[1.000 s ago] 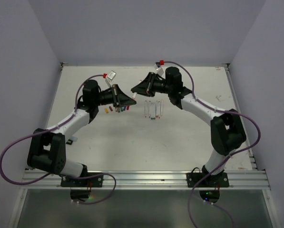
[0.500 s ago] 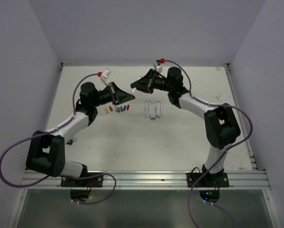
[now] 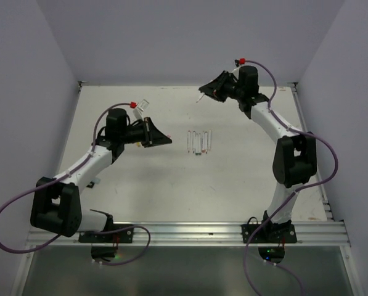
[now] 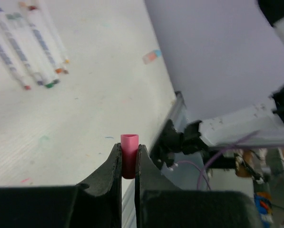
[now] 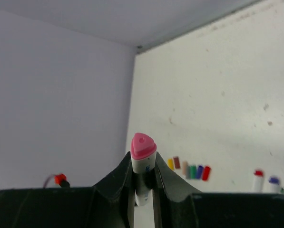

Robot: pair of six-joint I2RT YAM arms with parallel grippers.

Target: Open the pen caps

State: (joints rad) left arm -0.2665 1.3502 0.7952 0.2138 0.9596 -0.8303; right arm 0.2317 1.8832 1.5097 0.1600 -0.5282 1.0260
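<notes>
Well, my left gripper (image 4: 129, 148) is clamped on the pink cap (image 4: 129, 140), left of the worktop's middle. It is off its pen (image 5: 143, 145), which my right gripper (image 5: 142, 161) grips near the far edge. Beyond, the other caps (image 5: 189, 171) lie in a row beside uncapped pens (image 4: 30, 52); I judge only setting down remains.

Pink cap (image 4: 129, 159), pink-ended white pen (image 5: 142, 164)

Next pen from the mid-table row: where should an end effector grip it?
Take the outermost pen on the right arm's side, mid-barrel, coming straight down and closing across its width. The pens lie flat, parallel and close together, so only an outer one has a free side; a mid-barrel hold probably leaves both ends clear.
</notes>
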